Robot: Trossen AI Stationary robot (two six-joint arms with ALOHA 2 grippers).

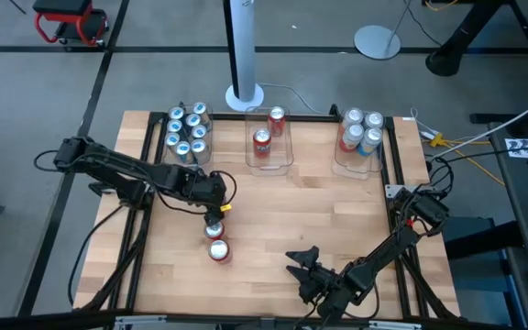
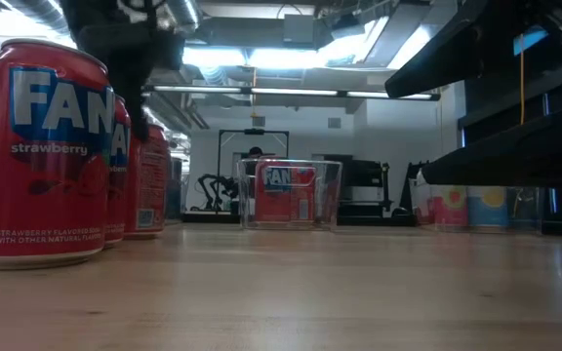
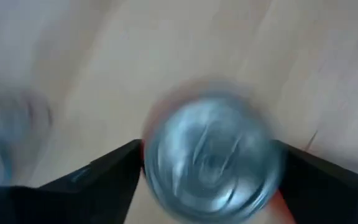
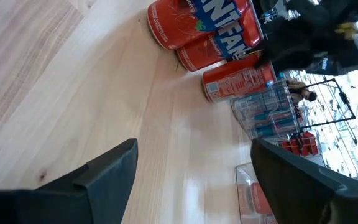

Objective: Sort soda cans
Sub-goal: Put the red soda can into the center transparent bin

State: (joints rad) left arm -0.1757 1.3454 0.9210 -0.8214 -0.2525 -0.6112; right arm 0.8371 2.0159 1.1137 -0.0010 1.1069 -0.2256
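Three red soda cans stand upright in a row on the wooden table: the nearest (image 1: pixel 219 250), the middle one (image 1: pixel 214 230) and the farthest (image 4: pixel 238 81). My left gripper (image 1: pixel 212 213) hangs over the farthest can, pointing steeply down. It is open, with a finger on either side of the can's silver top (image 3: pixel 211 163). My right gripper (image 1: pixel 302 263) waits open near the table's front edge, right of the row, with nothing between its fingers (image 4: pixel 114 168). My left gripper comes at the farthest red can from above, its two fingers (image 3: pixel 114 171) beside the rim of the can's top. The can stands on the table. I cannot tell whether the fingers touch its sides.
Three clear bins stand along the far edge: the left one (image 1: pixel 188 135) holds several blue cans, the middle one (image 1: pixel 270 160) two red cans, and the right one (image 1: pixel 360 137) several mixed cans. Bare wood lies between the row and the bins.
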